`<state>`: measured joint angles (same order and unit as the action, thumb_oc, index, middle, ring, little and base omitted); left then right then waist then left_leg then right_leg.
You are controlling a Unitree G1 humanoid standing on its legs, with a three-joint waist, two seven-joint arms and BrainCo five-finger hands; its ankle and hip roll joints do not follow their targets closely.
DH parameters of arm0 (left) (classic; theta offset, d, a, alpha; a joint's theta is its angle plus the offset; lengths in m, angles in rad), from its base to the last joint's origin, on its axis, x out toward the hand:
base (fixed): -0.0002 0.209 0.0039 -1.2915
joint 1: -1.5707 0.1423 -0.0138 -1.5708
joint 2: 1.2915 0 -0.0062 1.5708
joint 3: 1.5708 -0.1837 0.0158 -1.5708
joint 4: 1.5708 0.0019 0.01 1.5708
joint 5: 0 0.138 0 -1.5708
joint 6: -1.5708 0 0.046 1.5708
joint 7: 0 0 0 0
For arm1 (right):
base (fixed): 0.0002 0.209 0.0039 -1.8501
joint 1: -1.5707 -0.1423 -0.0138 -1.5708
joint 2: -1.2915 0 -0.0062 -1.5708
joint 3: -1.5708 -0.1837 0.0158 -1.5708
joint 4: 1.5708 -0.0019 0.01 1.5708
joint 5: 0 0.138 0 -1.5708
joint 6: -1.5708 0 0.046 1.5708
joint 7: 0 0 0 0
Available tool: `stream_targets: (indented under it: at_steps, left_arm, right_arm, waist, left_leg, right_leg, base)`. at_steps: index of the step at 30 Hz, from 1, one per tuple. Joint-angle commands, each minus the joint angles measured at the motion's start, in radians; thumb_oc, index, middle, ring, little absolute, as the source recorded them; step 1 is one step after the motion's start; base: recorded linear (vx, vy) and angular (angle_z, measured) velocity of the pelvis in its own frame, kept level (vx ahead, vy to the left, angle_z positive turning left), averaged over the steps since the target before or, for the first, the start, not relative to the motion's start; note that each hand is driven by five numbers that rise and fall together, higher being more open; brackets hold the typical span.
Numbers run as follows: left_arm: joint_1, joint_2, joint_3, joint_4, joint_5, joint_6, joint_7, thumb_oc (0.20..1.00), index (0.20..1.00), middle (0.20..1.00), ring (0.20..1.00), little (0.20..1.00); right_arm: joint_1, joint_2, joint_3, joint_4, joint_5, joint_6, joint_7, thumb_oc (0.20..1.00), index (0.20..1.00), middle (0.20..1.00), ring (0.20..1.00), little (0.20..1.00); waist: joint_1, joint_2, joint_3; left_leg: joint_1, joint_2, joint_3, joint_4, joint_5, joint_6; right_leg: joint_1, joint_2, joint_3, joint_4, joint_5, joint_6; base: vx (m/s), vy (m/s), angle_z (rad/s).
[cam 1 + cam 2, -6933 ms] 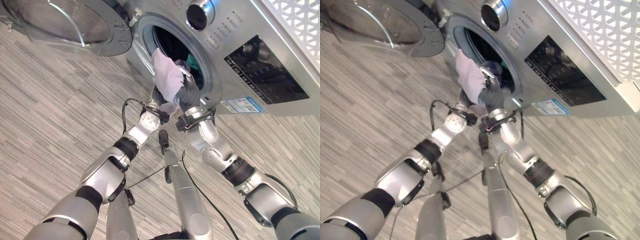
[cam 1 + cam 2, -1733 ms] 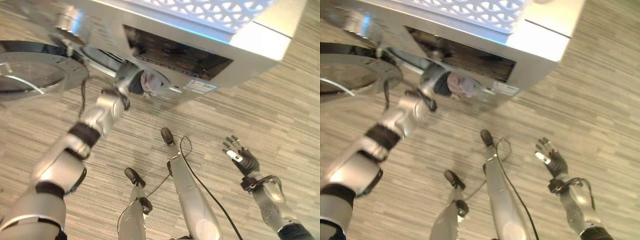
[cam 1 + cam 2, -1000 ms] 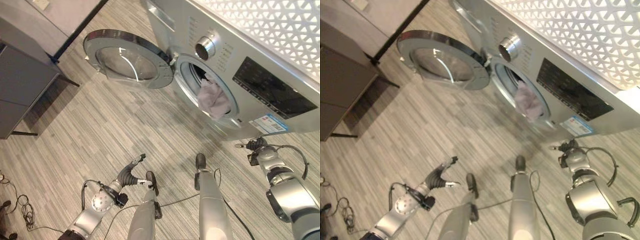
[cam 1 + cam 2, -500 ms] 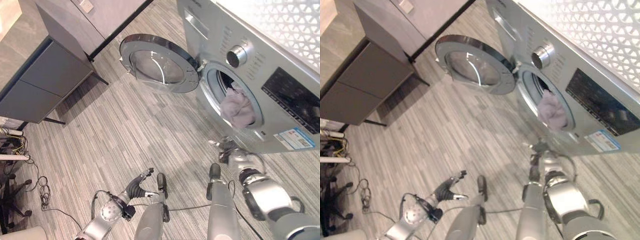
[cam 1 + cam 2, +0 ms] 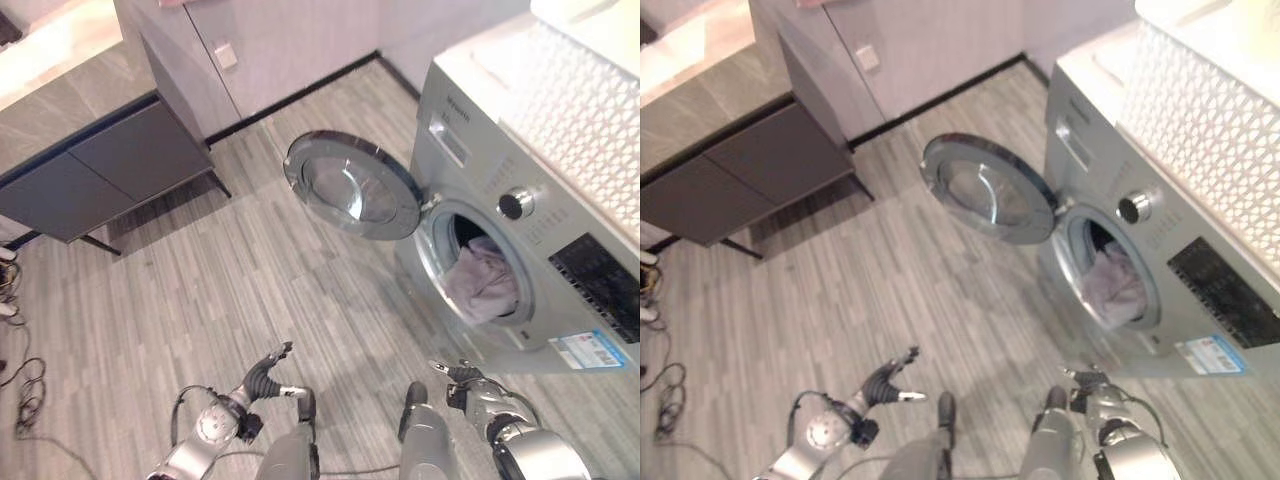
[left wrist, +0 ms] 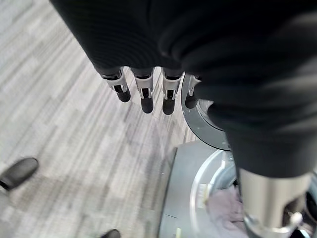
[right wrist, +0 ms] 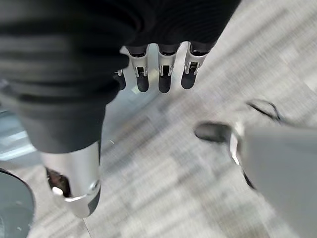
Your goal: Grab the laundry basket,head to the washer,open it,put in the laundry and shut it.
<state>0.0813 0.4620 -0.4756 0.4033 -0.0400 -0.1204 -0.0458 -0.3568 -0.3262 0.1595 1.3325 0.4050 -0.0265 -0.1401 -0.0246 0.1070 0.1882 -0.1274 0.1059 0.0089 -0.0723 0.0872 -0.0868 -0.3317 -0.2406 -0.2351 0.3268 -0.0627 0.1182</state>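
The silver washer stands at the right with its round door swung wide open to the left. Pale lilac laundry bulges in the drum opening, part of it over the rim. A white lattice laundry basket rests on top of the washer. My left hand hangs low over the floor, well short of the door, its fingers straight and holding nothing. My right hand is low in front of the washer's base, its fingers straight and empty too.
A dark low cabinet stands against the back wall at the left, with grey wood-look floor between it and the washer. A wall socket sits above the skirting. Loose cables lie at the far left edge.
Both hands have come away from the drum, leaving the cloth in the opening, and now hang low and empty. The camera has pulled back and up, so the whole picture shifted.
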Motion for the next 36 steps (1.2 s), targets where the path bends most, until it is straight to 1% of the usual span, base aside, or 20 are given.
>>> stream_targets:
  at_steps: [1,5,7,9,12,15,17,19,21,22,23,24,26,27,28,29,30,32,34,36]
  left_arm:
    - [0.006,0.049,0.027,-0.050,0.081,-0.031,0.015,1.000,1.000,1.000,1.000,1.000]
    - [0.023,0.052,0.071,-0.016,0.098,-0.032,0.023,1.000,1.000,1.000,1.000,1.000]
    - [0.030,0.042,0.095,0.047,0.143,-0.038,0.037,1.000,1.000,1.000,1.000,1.000]
    - [0.023,0.028,0.110,0.114,0.165,-0.038,0.048,1.000,1.000,1.000,1.000,1.000]
    - [0.012,0.022,0.123,0.165,0.187,-0.031,0.056,1.000,1.000,1.000,1.000,1.000]
    - [-0.002,0.008,0.154,0.204,0.165,-0.019,0.073,1.000,1.000,1.000,1.000,1.000]
    - [0.016,-0.005,0.184,0.214,0.134,-0.015,0.078,1.000,1.000,1.000,1.000,1.000]
    - [0.039,-0.038,0.213,0.232,0.092,-0.016,0.081,1.000,1.000,1.000,1.000,1.000]
    - [0.045,-0.069,0.225,0.246,0.063,-0.025,0.090,1.000,1.000,1.000,1.000,1.000]
    - [0.039,-0.078,0.229,0.243,0.042,-0.028,0.099,1.000,1.000,1.000,1.000,1.000]
    - [0.034,-0.079,0.234,0.221,0.022,-0.028,0.108,1.000,1.000,1.000,1.000,1.000]
    - [0.040,-0.082,0.241,0.196,0.001,-0.036,0.115,1.000,1.000,1.000,1.000,1.000]
    - [0.045,-0.091,0.225,0.178,-0.016,-0.052,0.119,1.000,1.000,1.000,1.000,1.000]
    - [0.046,-0.091,0.225,0.178,-0.016,-0.052,0.119,1.000,1.000,1.000,1.000,1.000]
    - [0.051,-0.087,0.223,0.160,-0.025,-0.051,0.115,1.000,1.000,1.000,1.000,1.000]
    - [0.067,-0.077,0.223,0.115,-0.045,-0.056,0.101,1.000,1.000,1.000,1.000,1.000]
    - [0.080,-0.069,0.219,0.091,-0.051,-0.057,0.093,1.000,1.000,1.000,1.000,1.000]
    - [0.085,-0.061,0.209,0.083,-0.050,-0.059,0.097,1.000,1.000,1.000,1.000,1.000]
    - [0.075,-0.066,0.195,0.096,-0.060,-0.060,0.094,1.000,1.000,1.000,1.000,1.000]
    - [0.065,-0.062,0.185,0.098,-0.059,-0.055,0.095,1.000,1.000,1.000,1.000,1.000]
  right_arm:
    - [0.044,0.021,0.027,-0.041,-0.069,-0.016,0.001,1.000,1.000,1.000,1.000,1.000]
    - [0.113,0.010,0.032,-0.087,-0.115,-0.016,0.032,1.000,1.000,1.000,1.000,1.000]
    - [0.175,-0.009,0.011,-0.138,-0.122,-0.023,0.061,1.000,1.000,1.000,1.000,1.000]
    - [0.209,-0.024,0.006,-0.173,-0.141,-0.025,0.077,1.000,1.000,1.000,1.000,1.000]
    - [0.242,-0.041,0.004,-0.217,-0.162,-0.027,0.089,1.000,1.000,1.000,1.000,1.000]
    - [0.301,-0.066,0.002,-0.349,-0.136,-0.046,0.106,1.000,1.000,1.000,1.000,1.000]
    - [0.328,-0.075,0.013,-0.410,-0.134,-0.057,0.120,1.000,1.000,1.000,1.000,1.000]
    - [0.351,-0.075,0.026,-0.450,-0.136,-0.061,0.127,1.000,1.000,1.000,1.000,1.000]
    - [0.345,-0.075,0.038,-0.459,-0.122,-0.072,0.122,1.000,1.000,1.000,1.000,1.000]
    - [0.345,-0.077,0.043,-0.465,-0.116,-0.066,0.118,1.000,1.000,1.000,1.000,1.000]
    - [0.345,-0.086,0.050,-0.499,-0.108,-0.065,0.115,1.000,1.000,1.000,1.000,1.000]
    - [0.337,-0.093,0.066,-0.536,-0.099,-0.071,0.120,1.000,1.000,1.000,1.000,1.000]
    - [0.314,-0.102,0.100,-0.532,-0.098,-0.074,0.120,1.000,1.000,1.000,1.000,1.000]
    - [0.314,-0.102,0.100,-0.532,-0.098,-0.074,0.120,1.000,1.000,1.000,1.000,1.000]
    - [0.308,-0.102,0.109,-0.524,-0.097,-0.072,0.118,1.000,1.000,1.000,1.000,1.000]
    - [0.290,-0.101,0.112,-0.508,-0.098,-0.075,0.120,1.000,1.000,1.000,1.000,1.000]
    - [0.278,-0.100,0.118,-0.499,-0.103,-0.078,0.116,1.000,1.000,1.000,1.000,1.000]
    - [0.252,-0.092,0.130,-0.481,-0.114,-0.083,0.106,1.000,1.000,1.000,1.000,1.000]
    - [0.255,-0.089,0.128,-0.468,-0.127,-0.086,0.106,1.000,1.000,1.000,1.000,1.000]
    - [0.258,-0.081,0.124,-0.475,-0.140,-0.083,0.094,1.000,1.000,1.000,1.000,1.000]
  waist:
    - [-0.026,-0.060,0.009]
    - [-0.041,-0.092,-0.003]
    - [-0.058,-0.113,-0.013]
    - [-0.073,-0.125,-0.025]
    - [-0.083,-0.126,-0.023]
    - [-0.084,-0.111,-0.011]
    - [-0.074,-0.119,-0.026]
    - [-0.052,-0.136,-0.052]
    - [-0.033,-0.158,-0.064]
    - [-0.021,-0.163,-0.055]
    - [-0.003,-0.171,-0.027]
    - [0.012,-0.172,-0.006]
    - [0.029,-0.182,0.014]
    - [0.029,-0.181,0.013]
    - [0.035,-0.184,0.013]
    - [0.047,-0.182,0.003]
    - [0.054,-0.178,-0.006]
    - [0.076,-0.146,-0.014]
    - [0.064,-0.114,-0.020]
    - [0.061,-0.106,-0.013]
  left_leg:
    - [0.023,-0.004,-0.002,0.154,-0.240,0.022]
    - [0.051,-0.028,0.027,0.209,-0.297,0.048]
    - [0.083,-0.065,0.054,0.248,-0.338,0.077]
    - [0.100,-0.089,0.064,0.244,-0.347,0.097]
    - [0.115,-0.089,0.084,0.231,-0.335,0.108]
    - [0.134,-0.067,0.134,0.202,-0.301,0.111]
    - [0.143,-0.069,0.157,0.198,-0.296,0.118]
    - [0.163,-0.073,0.178,0.220,-0.331,0.106]
    - [0.135,-0.059,0.203,0.335,-0.328,0.087]
    - [0.077,-0.035,0.189,0.488,-0.282,0.056]
    - [-0.007,-0.029,0.161,0.625,-0.170,0.029]
    - [-0.063,-0.029,0.117,0.730,-0.128,0.005]
    - [-0.145,-0.022,0.040,0.820,-0.133,0.008]
    - [-0.146,-0.021,0.039,0.822,-0.134,0.008]
    - [-0.162,-0.003,0.013,0.784,-0.145,0.020]
    - [-0.139,0.086,-0.025,0.556,-0.139,0.023]
    - [-0.115,0.112,-0.046,0.398,-0.102,0.015]
    - [-0.096,0.156,-0.147,0.126,0.024,-0.015]
    - [-0.085,0.182,-0.118,0.046,0.047,-0.035]
    - [-0.100,0.155,-0.083,0.104,0.045,-0.052]
  right_leg:
    - [0.104,-0.049,0.067,-0.242,0.144,0.087]
    - [0.122,-0.055,0.098,-0.253,0.163,0.100]
    - [0.135,-0.071,0.138,-0.265,0.210,0.116]
    - [0.129,-0.081,0.166,-0.268,0.261,0.128]
    - [0.113,-0.077,0.163,-0.249,0.270,0.123]
    - [0.114,-0.023,-0.019,-0.108,0.106,0.057]
    - [0.136,0.029,-0.082,-0.059,0.047,0.028]
    - [0.217,0.071,-0.118,-0.112,-0.002,0.013]
    - [0.270,0.103,-0.094,-0.181,-0.036,-0.009]
    - [0.282,0.134,-0.046,-0.194,-0.046,-0.034]
    - [0.283,0.139,-0.032,-0.202,-0.033,-0.064]
    - [0.288,0.148,-0.022,-0.206,-0.040,-0.085]
    - [0.295,0.138,0.001,-0.206,-0.055,-0.089]
    - [0.294,0.139,0.000,-0.205,-0.056,-0.089]
    - [0.298,0.137,0.016,-0.203,-0.063,-0.087]
    - [0.305,0.125,0.033,-0.204,-0.081,-0.059]
    - [0.305,0.121,0.045,-0.206,-0.085,-0.050]
    - [0.314,0.137,0.086,-0.200,-0.108,-0.035]
    - [0.322,0.125,0.087,-0.161,-0.135,-0.023]
    - [0.324,0.096,0.079,-0.136,-0.128,-0.013]
  base:
    - [0.04,0.118,-0.05]
    - [0.02,0.129,-0.30]
    - [-0.02,0.188,-0.64]
    - [-0.05,0.130,-0.63]
    - [-0.08,0.074,-0.41]
    - [-0.13,0.095,-0.33]
    - [0.04,0.019,-0.45]
    - [0.18,-0.081,-0.55]
    - [0.14,-0.199,-0.43]
    - [0.00,-0.218,-0.32]
    - [-0.08,-0.173,-0.31]
    - [-0.13,-0.077,-0.35]
    - [-0.01,-0.003,-0.42]
    - [0.07,0.031,-0.51]
    - [0.19,0.118,-0.51]
    - [0.26,0.188,-0.26]
    - [0.31,0.276,-0.22]
    - [0.25,0.288,-0.41]
    - [0.27,0.307,-0.45]
    - [0.20,0.285,-0.19]
